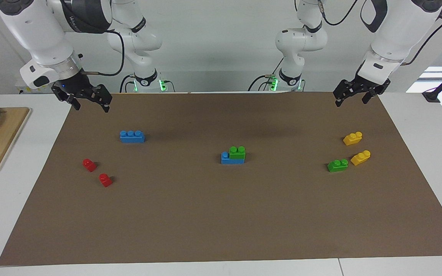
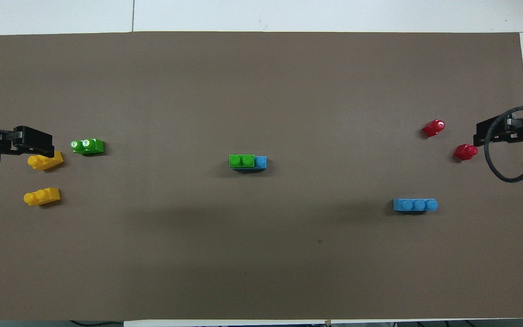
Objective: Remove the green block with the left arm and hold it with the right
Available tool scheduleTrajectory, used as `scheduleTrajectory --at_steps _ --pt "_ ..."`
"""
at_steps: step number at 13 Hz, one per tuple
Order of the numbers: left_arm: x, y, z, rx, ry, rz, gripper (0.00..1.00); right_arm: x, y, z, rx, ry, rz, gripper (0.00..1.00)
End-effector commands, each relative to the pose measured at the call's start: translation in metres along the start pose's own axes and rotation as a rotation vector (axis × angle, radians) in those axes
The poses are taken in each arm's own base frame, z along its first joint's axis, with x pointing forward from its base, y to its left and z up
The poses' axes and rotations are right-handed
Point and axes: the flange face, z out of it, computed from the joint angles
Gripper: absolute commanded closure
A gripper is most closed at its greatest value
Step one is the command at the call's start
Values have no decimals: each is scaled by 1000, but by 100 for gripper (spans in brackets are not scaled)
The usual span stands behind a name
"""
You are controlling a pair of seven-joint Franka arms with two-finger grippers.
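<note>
Brown mat [image 1: 221, 214], green block [image 1: 237, 152] stacked

Glossy plastic green block [image 1: 237, 152] on a smooth blue brick [image 1: 231, 158]; matt, paper-like brown mat [image 1: 221, 222].

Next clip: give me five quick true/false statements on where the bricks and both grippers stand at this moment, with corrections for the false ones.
1. A green block sits stacked on a blue brick at mid-table. True.
2. The left gripper holds the stacked green block. False: it is open and empty, raised at the table's robot-side edge.
3. A second green brick lies loose beside two yellow bricks. True.
4. The right gripper is shut on a red brick. False: it is open and holds nothing; both red bricks lie on the mat.
5. The other blue brick carries a yellow brick. False: nothing is on it.
</note>
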Motion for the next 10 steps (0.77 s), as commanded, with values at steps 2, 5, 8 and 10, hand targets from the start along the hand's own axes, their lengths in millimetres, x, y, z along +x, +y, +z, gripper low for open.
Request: scheduleTrajectory --at_steps 2,5,8,10 --pt "-5 -1 -5 -8 -6 -2 0 -4 -2 -3 -8 6 12 0" --pt "-5 -2 -5 -8 -7 -4 0 -5 1 -2 -8 2 21 0" --pt "-5 -2 -5 -8 -6 -4 0 -7 4 -3 -6 -3 21 0" --pt "-5 -1 -5 -8 -6 -2 0 -6 1 -4 -4 7 41 0"
